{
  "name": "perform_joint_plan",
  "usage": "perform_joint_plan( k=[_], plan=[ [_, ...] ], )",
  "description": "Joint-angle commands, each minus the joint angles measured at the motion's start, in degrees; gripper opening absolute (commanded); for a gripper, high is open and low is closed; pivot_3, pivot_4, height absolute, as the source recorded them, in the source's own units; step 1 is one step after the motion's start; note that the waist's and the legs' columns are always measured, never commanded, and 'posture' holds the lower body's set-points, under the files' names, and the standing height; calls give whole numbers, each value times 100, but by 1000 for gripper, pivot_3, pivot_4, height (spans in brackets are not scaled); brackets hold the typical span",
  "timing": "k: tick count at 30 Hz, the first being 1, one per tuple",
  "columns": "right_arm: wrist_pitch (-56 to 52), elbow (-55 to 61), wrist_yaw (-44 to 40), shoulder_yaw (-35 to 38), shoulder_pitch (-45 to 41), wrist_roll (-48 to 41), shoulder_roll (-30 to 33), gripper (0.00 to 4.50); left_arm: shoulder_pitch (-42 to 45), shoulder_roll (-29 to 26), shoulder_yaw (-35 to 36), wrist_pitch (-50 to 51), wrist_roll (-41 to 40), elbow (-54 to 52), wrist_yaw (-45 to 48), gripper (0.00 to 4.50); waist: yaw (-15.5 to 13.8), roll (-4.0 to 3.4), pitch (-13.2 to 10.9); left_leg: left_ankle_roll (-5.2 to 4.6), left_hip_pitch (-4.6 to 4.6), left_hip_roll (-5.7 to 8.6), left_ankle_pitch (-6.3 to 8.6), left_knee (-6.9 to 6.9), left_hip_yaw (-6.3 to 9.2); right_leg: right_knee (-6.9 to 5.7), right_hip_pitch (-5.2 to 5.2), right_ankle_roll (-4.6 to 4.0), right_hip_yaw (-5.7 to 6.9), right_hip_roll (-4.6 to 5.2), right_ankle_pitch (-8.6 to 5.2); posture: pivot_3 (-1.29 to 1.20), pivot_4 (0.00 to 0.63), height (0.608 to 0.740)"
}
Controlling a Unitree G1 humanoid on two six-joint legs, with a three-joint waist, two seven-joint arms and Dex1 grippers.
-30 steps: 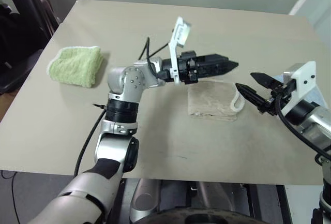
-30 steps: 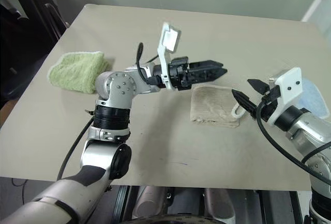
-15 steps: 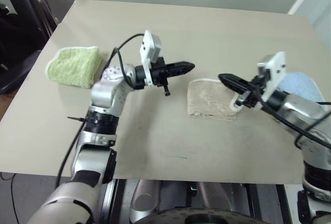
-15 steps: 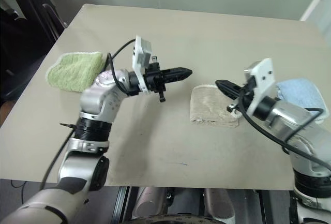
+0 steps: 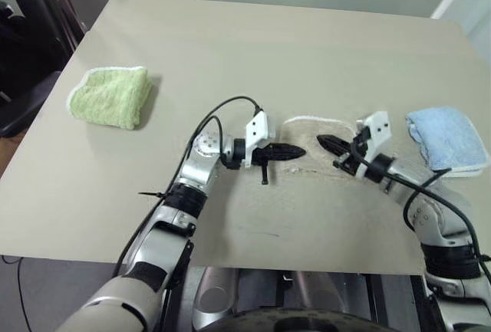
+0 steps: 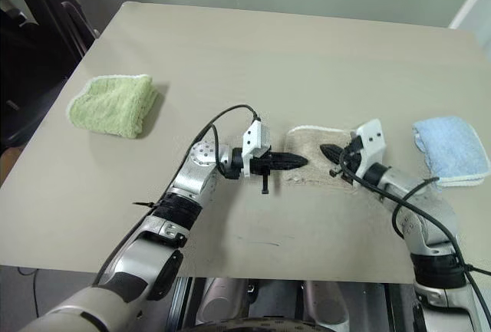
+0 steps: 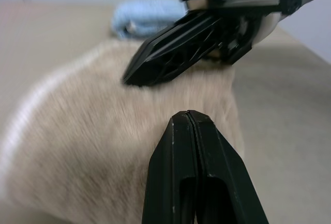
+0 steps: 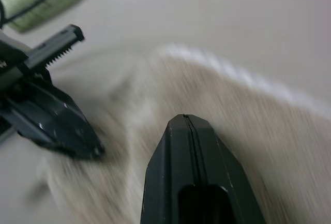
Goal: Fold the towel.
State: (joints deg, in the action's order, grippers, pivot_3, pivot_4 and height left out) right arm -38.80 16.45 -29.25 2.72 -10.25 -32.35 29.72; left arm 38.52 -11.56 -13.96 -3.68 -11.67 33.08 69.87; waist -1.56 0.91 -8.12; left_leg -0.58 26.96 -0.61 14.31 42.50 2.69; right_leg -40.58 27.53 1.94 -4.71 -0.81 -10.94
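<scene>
Towel (image 5: 311, 136): beige terry cloth with a white corded edge, folded small, lying flat near the middle of the table, between the two grippers.
Table (image 5: 253, 48): tan top, bare over most of its surface.
Left gripper (image 5: 301, 151): low over the towel's left part, pointing right across it; fingers pressed tight together, nothing seen between them. Touching the cloth or just above it: cannot tell.
Left gripper, wrist view (image 7: 188, 116): both black fingers meeting along a single seam, beige pile right behind the tip.
Right gripper (image 6: 324, 150): over the towel's right part, pointing left, tip facing the left gripper's tip, a small gap between the two.
Right gripper, wrist view (image 8: 186, 118): fingers closed flat against each other, empty; towel pile and white edging spread beyond the tip.
Grip on the towel: none visible at either gripper.
Green towel (image 5: 111, 96): fluffy, folded, far to the left on the table, well apart from the arms.
Blue towel (image 5: 449, 138): folded, at the right side of the table, near the right arm, not touching the beige towel.
Cable (image 5: 219, 110): black, looping up above the left wrist.
</scene>
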Motion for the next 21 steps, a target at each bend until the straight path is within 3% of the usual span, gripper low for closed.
perform_joint_plan(
  k=[1,5,9,15,17,21],
  plan=[
    [279,16,-8,272,415,13,-165,0,-95,-24,-108,-258,219,276,90,34,2,-2,1,0,-3,0,0,1,1,0,-4,0,0,0,0,0,150,697],
    [530,-328,7,163,570,166,-456,0,-83,78,-92,-263,296,614,-7,34,19,-16,11,-3,-17,-2,-2,9,1,2,-19,-5,0,-2,-21,0,150,697],
    [735,-567,49,202,314,281,-621,0,65,260,21,-409,277,844,-117,34,56,-38,24,-24,-88,-2,11,10,4,36,-100,20,-1,-3,-36,0,150,697],
    [467,-240,-241,462,176,-10,-358,0,107,265,297,83,-200,382,278,34,54,-46,23,-32,-74,-1,17,11,3,67,-101,26,-2,0,-24,0,150,697],
    [-88,81,-328,641,191,-462,-136,370,103,80,368,544,-439,-17,551,0,55,-52,20,-32,-39,-1,17,13,-4,66,-71,-13,-3,0,2,0,150,697],
    [-645,649,-534,1000,138,-1218,240,1572,104,-399,553,1702,-1040,-966,912,945,61,-51,20,-26,3,-4,15,14,-12,66,-30,-22,-2,-2,9,0,150,697]
  ],
)
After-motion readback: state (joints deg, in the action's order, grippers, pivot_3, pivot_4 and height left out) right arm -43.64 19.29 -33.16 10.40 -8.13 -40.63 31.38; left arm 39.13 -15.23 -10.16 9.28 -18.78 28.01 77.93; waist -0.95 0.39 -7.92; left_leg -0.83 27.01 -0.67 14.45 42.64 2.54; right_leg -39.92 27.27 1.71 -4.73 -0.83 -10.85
